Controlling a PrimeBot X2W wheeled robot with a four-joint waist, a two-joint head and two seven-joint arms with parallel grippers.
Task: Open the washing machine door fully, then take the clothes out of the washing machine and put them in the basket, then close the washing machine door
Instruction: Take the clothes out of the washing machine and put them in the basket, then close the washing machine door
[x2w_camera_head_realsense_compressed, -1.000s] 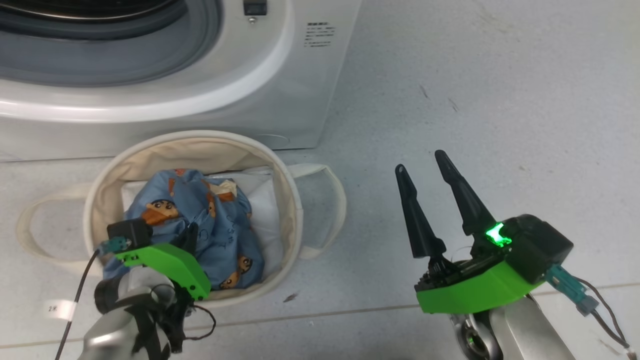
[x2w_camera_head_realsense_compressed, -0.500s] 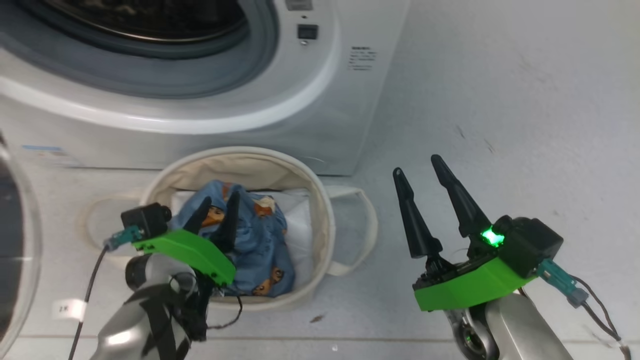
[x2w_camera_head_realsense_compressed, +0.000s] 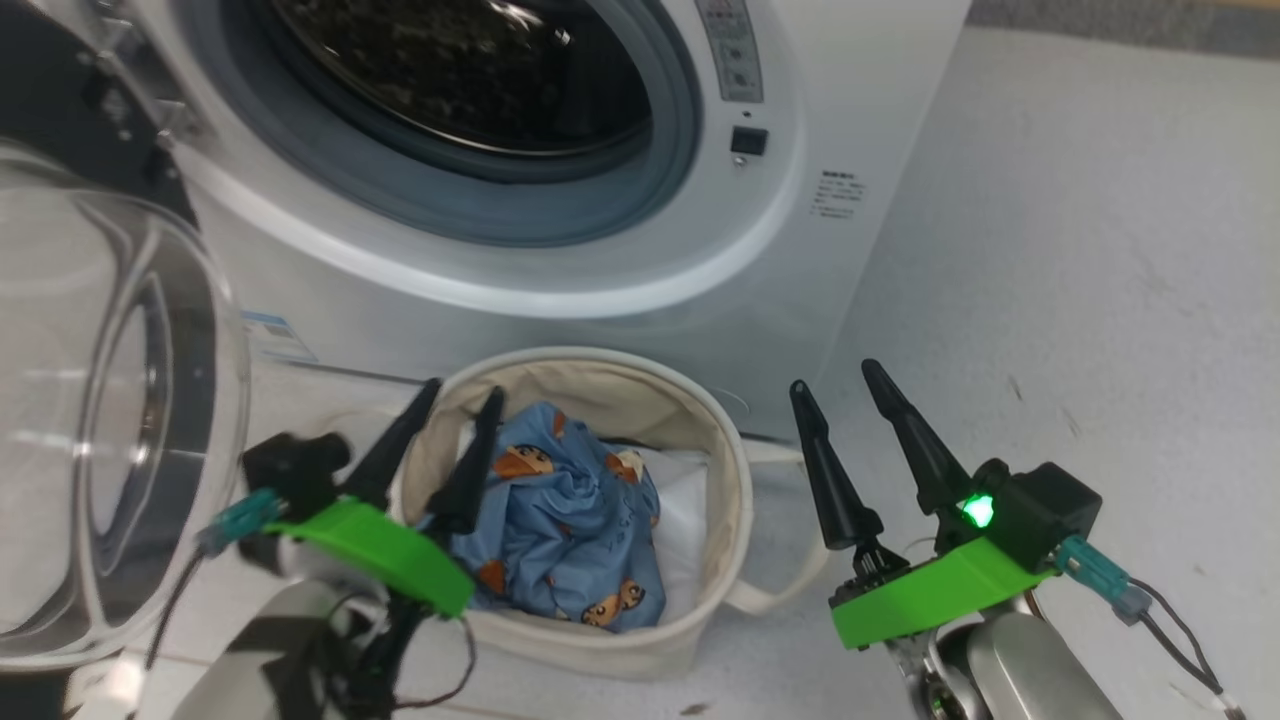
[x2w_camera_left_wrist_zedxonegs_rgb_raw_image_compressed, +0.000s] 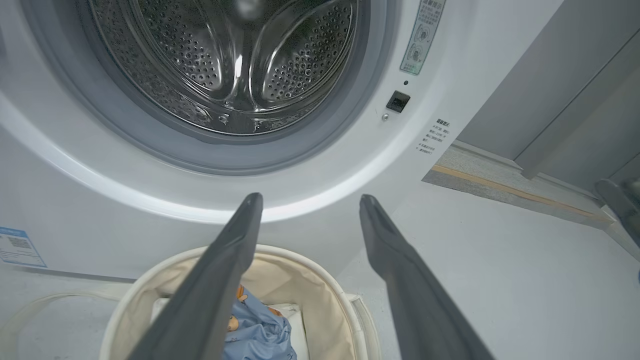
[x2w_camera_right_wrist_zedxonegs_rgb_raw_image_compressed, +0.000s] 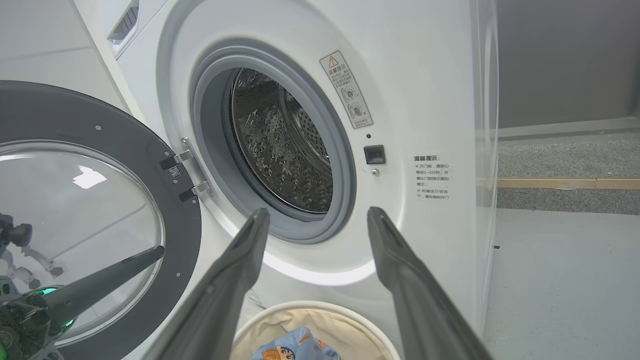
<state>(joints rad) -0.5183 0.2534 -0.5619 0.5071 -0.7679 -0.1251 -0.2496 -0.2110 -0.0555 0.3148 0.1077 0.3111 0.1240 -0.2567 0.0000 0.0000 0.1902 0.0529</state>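
left tool (x2w_camera_head_realsense_compressed: 463, 390) is hovering wide open and empty over the basket (x2w_camera_head_realsense_compressed: 600, 400) rim, lower left | right tool (x2w_camera_head_realsense_compressed: 833, 376) is hanging open, empty, lower right above open grey floor (x2w_camera_head_realsense_compressed: 1100, 250) | clothes (x2w_camera_head_realsense_compressed: 565, 520) are lying inside basket | washing machine door (x2w_camera_head_realsense_compressed: 120, 400) is standing open at left edge, beside washing machine (x2w_camera_head_realsense_compressed: 850, 90)

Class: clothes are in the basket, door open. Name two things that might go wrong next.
1. The left gripper hangs between the washing machine door and the basket; turning to the door, its open fingers may snag the rim.
2. The basket stands close under the drum opening, so the closing door might brush it.
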